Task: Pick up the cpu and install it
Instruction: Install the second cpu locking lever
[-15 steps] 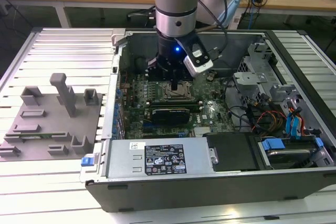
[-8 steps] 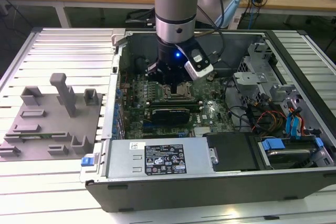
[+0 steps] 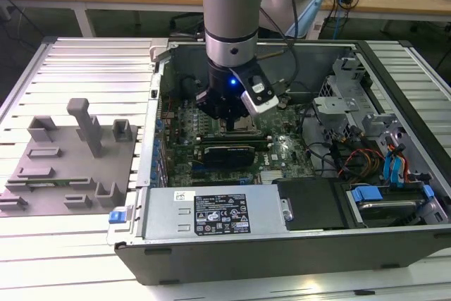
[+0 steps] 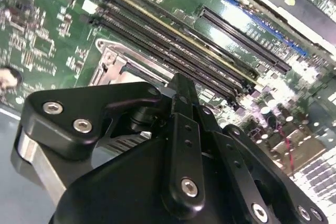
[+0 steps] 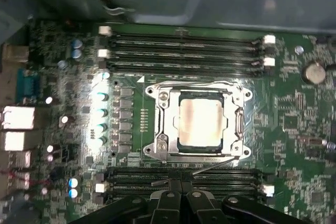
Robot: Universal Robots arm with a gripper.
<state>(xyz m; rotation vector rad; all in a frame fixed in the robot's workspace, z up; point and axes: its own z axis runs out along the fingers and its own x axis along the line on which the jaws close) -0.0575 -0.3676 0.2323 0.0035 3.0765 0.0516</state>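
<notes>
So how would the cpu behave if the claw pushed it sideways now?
The cpu is a thin, flat, rigid-looking plate, so it probably would not bend or roll. It sits inside the metal socket frame, which would likely block sliding. Its smooth, shiny top looks slippery.

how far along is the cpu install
The cpu already lies inside the socket frame on the motherboard. The gripper hangs over that socket inside the computer case. Whether the chip is fully seated or latched cannot be told.
</notes>
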